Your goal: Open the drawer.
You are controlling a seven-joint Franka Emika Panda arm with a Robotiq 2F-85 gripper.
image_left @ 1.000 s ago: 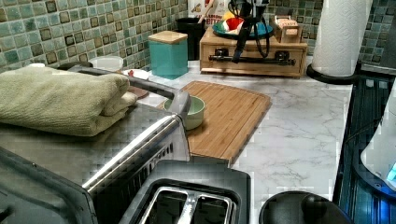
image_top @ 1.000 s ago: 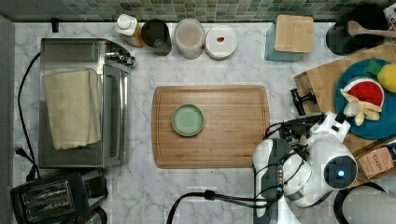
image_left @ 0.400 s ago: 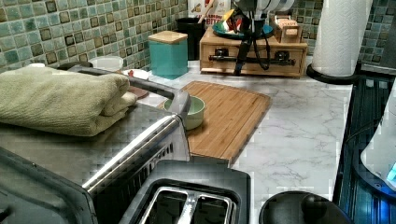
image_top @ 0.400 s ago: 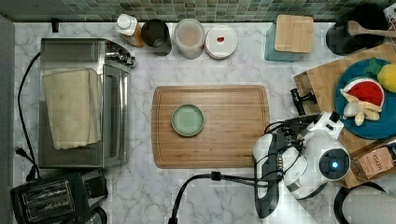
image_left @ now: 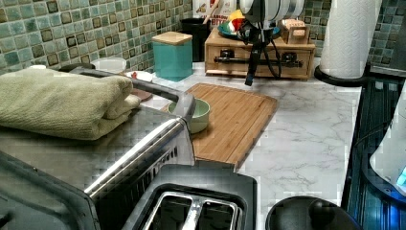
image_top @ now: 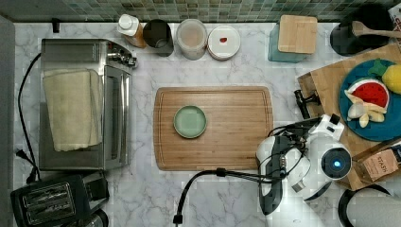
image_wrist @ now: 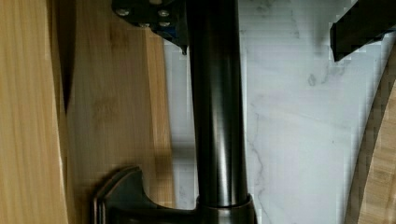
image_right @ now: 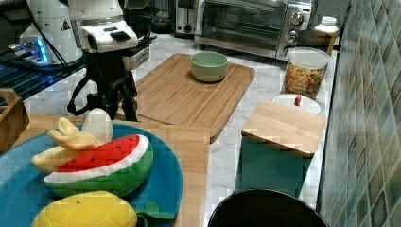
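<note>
As the hand has come lower than it stood a second ago, its fingers now reach the level of the bar handle on the drawer. In the top view the arm has also shifted slightly toward the cutting board, away from the drawer side. The drawer has not moved: its front sits flush in the wooden box just beyond the far end of the cutting board, as seen in the left view.

Judgement: the approach is nearly complete and the grasp is not yet made. Closing on the bar and pulling toward the cutting board remain.

Differences between views:
- The wrist view shows the fingers apart, one on each side of the handle. One sits close against the bar; the other is clear of it over the marble tabletop.
- The left view shows the height of the hand against the drawer front but not the finger gap.
- The top view shows the hand just off the corner of the cutting board.
- The right view shows the hand pointing down at the board's edge.
</note>
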